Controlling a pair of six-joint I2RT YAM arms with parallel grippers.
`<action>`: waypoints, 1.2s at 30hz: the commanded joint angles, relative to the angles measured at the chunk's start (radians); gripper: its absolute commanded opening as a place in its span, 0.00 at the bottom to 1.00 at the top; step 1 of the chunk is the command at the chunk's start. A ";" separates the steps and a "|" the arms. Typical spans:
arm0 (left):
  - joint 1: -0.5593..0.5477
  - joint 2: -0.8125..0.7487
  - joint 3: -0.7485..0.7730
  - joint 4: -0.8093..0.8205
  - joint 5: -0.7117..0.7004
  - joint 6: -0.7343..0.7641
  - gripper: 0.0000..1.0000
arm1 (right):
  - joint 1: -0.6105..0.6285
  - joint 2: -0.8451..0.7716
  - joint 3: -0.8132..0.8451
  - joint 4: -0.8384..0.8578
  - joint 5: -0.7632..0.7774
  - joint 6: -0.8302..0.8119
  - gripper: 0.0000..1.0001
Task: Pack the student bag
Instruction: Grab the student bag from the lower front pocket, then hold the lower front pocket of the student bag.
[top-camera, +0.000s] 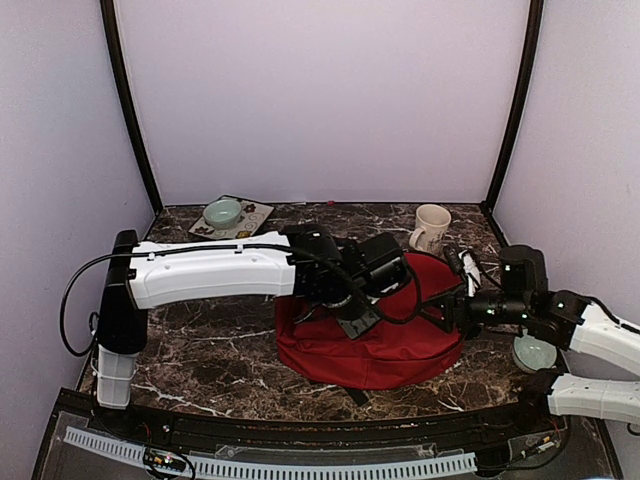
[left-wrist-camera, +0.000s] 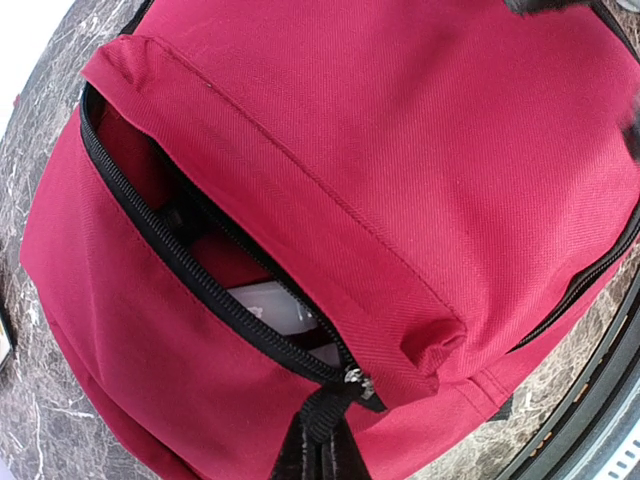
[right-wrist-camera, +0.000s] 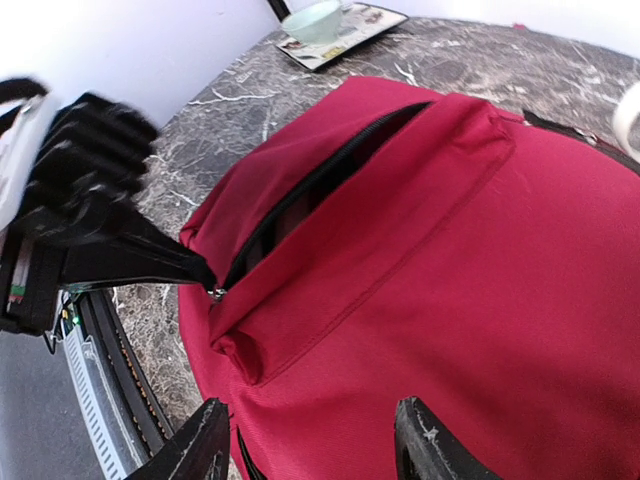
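While the left tool (top-camera: 357, 320) shows at the bottom of its own camera's sight, the student bag (top-camera: 400, 345) lies at the middle of the tabletop (top-camera: 200, 340).
Seen from the right wrist, the left tool is clamped on the zipper pull (right-wrist-camera: 214, 291) at the end of the bag's front pocket (left-wrist-camera: 215, 260), which gapes open with something pale inside. The right tool (right-wrist-camera: 310, 415) hovers over the red fabric at the bottom of that frame, fingers apart and holding nothing.

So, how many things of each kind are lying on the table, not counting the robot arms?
Backpack: 1
Mug: 1
Bowls: 2, one on the tray, one partly hidden at the right edge
Tray: 1
Total: 5
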 joint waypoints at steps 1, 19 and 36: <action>0.015 -0.048 0.032 0.019 0.003 -0.045 0.00 | 0.044 -0.030 -0.037 0.107 -0.013 -0.039 0.58; 0.084 -0.122 -0.013 0.159 0.149 -0.095 0.00 | 0.150 0.133 -0.064 0.333 0.052 -0.034 0.64; 0.101 -0.126 -0.026 0.177 0.209 -0.074 0.00 | 0.158 0.139 -0.094 0.362 0.091 -0.045 0.66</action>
